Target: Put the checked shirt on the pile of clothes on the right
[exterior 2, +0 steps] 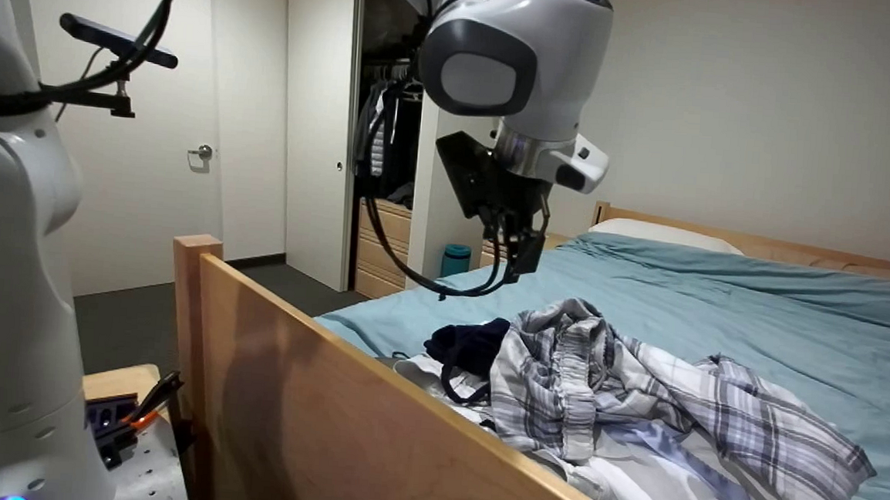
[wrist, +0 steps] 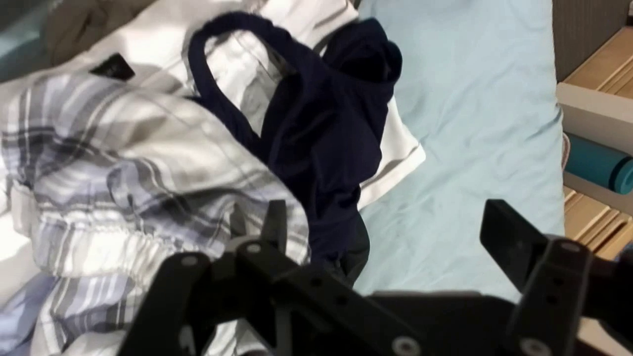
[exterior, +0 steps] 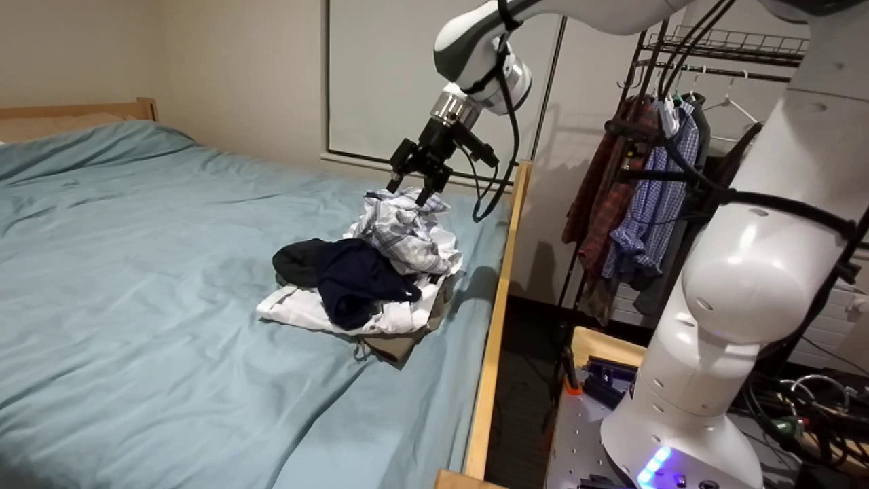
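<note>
The checked garment, white with grey and lilac lines, lies bunched on top of the clothes in both exterior views [exterior: 404, 234] [exterior 2: 661, 387]. It fills the left of the wrist view [wrist: 123, 163] and shows a gathered band. Under and beside it is one pile with a white garment [exterior: 292, 309], a navy garment [exterior: 356, 272], a dark grey one [exterior: 299, 261] and a brown one [exterior: 397, 346]. My gripper [exterior: 409, 191] is open and empty, above the pile; in an exterior view [exterior 2: 521, 266] a gap separates it from the cloth. No second pile shows.
The pile lies on a blue bedsheet [exterior: 170, 272] near the wooden bed board [exterior 2: 403, 425], which stands between the robot base and the bed. A rack [exterior: 713, 71] holds hanging clothes, including a blue checked shirt [exterior: 662, 183]. A cable loop [exterior 2: 443, 287] hangs by the gripper.
</note>
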Robot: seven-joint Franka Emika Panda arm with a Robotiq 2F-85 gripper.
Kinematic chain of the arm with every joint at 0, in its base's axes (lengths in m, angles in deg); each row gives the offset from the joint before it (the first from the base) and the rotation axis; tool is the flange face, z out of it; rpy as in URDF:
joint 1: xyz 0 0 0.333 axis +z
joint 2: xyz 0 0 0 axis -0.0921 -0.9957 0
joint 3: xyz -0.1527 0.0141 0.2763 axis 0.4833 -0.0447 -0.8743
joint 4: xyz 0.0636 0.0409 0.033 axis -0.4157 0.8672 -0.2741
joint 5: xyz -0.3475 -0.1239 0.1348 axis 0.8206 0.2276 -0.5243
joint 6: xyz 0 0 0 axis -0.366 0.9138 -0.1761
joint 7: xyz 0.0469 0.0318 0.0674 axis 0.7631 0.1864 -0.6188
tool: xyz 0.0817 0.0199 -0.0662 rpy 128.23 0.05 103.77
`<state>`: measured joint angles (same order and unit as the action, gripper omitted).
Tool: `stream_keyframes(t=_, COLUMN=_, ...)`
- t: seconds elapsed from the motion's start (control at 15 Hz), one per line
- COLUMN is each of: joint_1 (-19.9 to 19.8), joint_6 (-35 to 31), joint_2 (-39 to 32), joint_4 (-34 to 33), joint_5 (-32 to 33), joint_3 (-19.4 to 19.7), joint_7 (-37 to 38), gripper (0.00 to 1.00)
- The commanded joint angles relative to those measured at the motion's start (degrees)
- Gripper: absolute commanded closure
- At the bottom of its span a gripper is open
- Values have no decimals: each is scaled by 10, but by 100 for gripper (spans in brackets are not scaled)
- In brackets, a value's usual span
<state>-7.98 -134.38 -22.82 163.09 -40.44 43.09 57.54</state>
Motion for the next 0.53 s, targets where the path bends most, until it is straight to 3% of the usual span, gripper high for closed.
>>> stream_keyframes(t=0.0, joint_1=12, joint_6=-17, joint_2=74, joint_4=108, joint_5=81, joint_3=8, joint_7=19, gripper=0)
stream_keyframes(t=0.4, joint_1=24, joint_6=-107, joint_2=118, joint_4=183, joint_5=234, joint_3=2, joint_7=7, gripper=0)
stream_keyframes(t=0.47, joint_1=32, joint_6=-76, joint_2=93, joint_4=164, joint_5=205, joint_3=20, joint_7=11, gripper=0)
